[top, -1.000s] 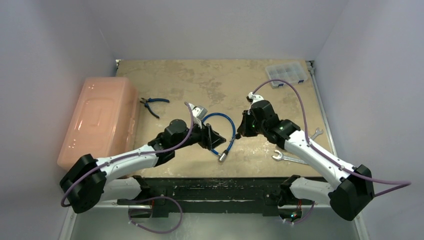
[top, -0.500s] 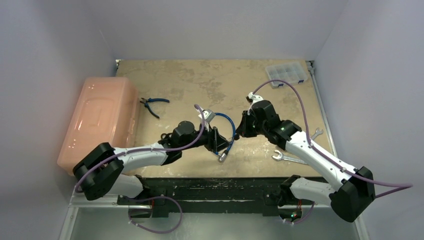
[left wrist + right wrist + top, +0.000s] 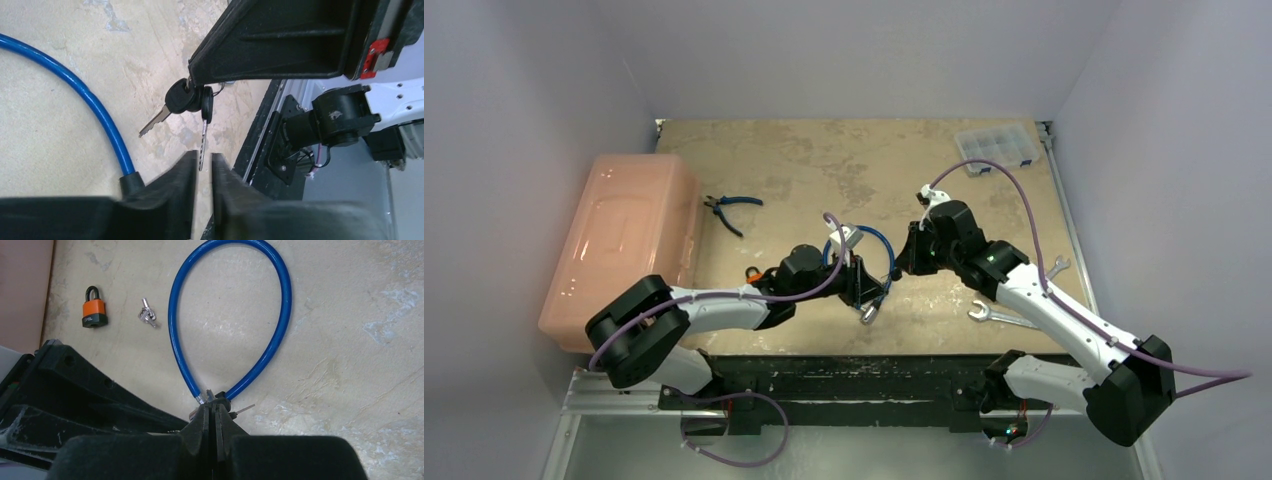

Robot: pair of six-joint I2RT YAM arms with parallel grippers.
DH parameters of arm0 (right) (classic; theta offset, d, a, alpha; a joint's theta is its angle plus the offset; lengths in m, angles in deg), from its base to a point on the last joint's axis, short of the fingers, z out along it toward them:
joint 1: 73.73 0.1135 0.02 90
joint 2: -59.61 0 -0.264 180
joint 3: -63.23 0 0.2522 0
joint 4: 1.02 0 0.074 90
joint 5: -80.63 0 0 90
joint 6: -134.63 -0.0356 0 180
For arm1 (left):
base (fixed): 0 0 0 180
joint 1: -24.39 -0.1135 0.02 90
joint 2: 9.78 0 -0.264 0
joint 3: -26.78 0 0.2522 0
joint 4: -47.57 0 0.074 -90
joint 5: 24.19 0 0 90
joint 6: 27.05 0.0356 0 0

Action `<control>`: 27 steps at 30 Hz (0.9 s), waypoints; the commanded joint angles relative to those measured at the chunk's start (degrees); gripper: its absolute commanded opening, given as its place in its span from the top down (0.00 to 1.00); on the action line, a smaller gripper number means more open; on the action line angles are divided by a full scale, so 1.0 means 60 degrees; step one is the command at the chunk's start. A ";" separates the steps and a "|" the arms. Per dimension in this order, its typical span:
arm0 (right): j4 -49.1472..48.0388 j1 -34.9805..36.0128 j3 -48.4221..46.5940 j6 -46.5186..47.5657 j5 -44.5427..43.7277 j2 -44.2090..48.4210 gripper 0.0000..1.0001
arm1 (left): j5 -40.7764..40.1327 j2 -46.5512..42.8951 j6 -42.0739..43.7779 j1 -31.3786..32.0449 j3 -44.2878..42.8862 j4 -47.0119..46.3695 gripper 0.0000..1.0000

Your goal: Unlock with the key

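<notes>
Over the near half of the table point(image 3: 804, 160), the right gripper point(image 3: 214, 412) is clamped on a key bunch point(image 3: 186, 96). One key point(image 3: 204, 134) hangs blade-down, long axis toward 6 o'clock in the left wrist view, its tip entering the narrow gap of the left gripper point(image 3: 202, 165). Whether those fingers pinch it, I cannot tell. The blue cable lock point(image 3: 279, 315) lies flat on the scuffed board; its barrel point(image 3: 869, 314) sits at 6 o'clock from the left gripper — the nearer one. An orange padlock point(image 3: 94, 314) lies at 9 o'clock, well apart — the wrists crowd each other.
</notes>
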 commanded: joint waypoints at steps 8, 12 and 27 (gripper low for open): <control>-0.0388 -0.0012 -0.0177 0.0080 0.0410 0.0236 1.00 | 0.0200 -0.0105 -0.0083 0.0088 -0.0489 -0.0715 1.00; -0.0608 -0.0014 -0.0095 0.0093 0.0604 0.0478 1.00 | 0.0188 -0.0249 0.0032 0.0088 -0.0750 0.0066 1.00; -0.1624 -0.0011 0.0255 0.0617 0.0628 0.1999 0.24 | -0.0444 -0.1670 0.1047 0.0088 -0.2405 0.5757 1.00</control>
